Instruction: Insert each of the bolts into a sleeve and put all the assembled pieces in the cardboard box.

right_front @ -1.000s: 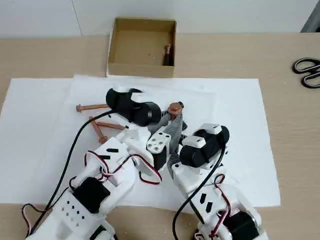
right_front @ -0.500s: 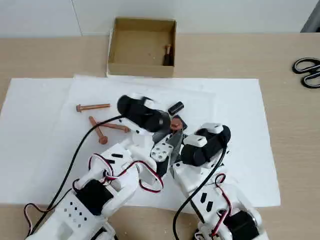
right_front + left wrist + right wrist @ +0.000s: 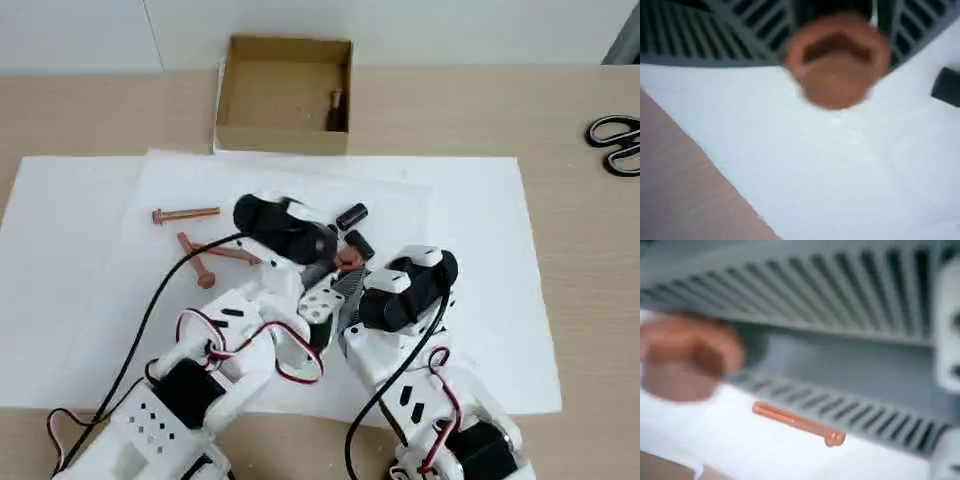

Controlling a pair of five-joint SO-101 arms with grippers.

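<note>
Near the middle of the white paper (image 3: 480, 220), the left tool (image 3: 337, 266) is clenched on a copper bolt (image 3: 347, 260). In the left wrist view the bolt's round head sits between the ribbed grey fingers (image 3: 730, 30), well above the paper. The right tool (image 3: 348, 284) comes in from about 5 o'clock of that bolt and sits right against it. Whether the right tool is clenched or released cannot be told. A black sleeve (image 3: 351, 216) lies on the paper at 12 o'clock of the held bolt, a little apart from it. A second sleeve (image 3: 360, 245) lies just beside the bolt head at about 1 o'clock. Three loose bolts (image 3: 185, 214) lie on the paper toward 9 o'clock, beyond the left arm. One lies alone and level, and the other two lie close together below it. The cardboard box (image 3: 283, 138) stands on the tabletop (image 3: 480, 110) at 12 o'clock, its near wall at the paper's far edge. One assembled piece (image 3: 336, 110) rests inside it against the wall on the 3 o'clock side. A pair of scissors (image 3: 615, 142) lies on the bare tabletop far out at 2 o'clock.
</note>
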